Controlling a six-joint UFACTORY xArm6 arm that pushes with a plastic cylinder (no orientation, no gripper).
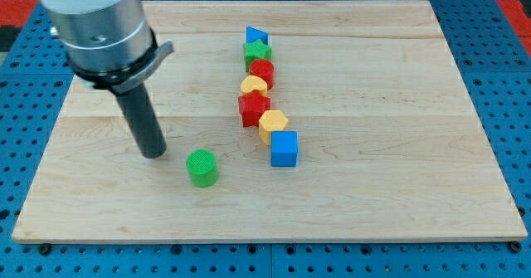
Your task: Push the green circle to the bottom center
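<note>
The arm ends in a dark rod with no gripper on it, so there is nothing spread, pressed together or pinching; only the rod's lower end, the tip (154, 154), meets the wooden tabletop (398, 203). The tip stands in the left half of the tabletop, below the wide grey metal housing (98, 17) that fills the view's top left corner.

The green circle (202, 168), a short upright cylinder, lies just to the view's right of the tip and slightly toward the view's bottom. A narrow strip of bare wood shows between them, so the tip is near the block but not touching it. The green circle sits alone, left of the tabletop's middle and in its lower half.

Farther to the view's right of the tip, a column of seven blocks runs from the view's top downward, leaning a little rightward as it descends. From the top: a blue triangle (255, 36), a green star (257, 51), a red block (262, 70) of rounded shape, a yellow block (254, 85) that looks heart-like, a red star (253, 109), a yellow hexagon (272, 124), and a blue cube (284, 148). Neighbouring blocks in this column touch or nearly touch. The blue cube, the lowest of them, is the one nearest the green circle, lying to its right and slightly higher in the view, well apart from the tip.
</note>
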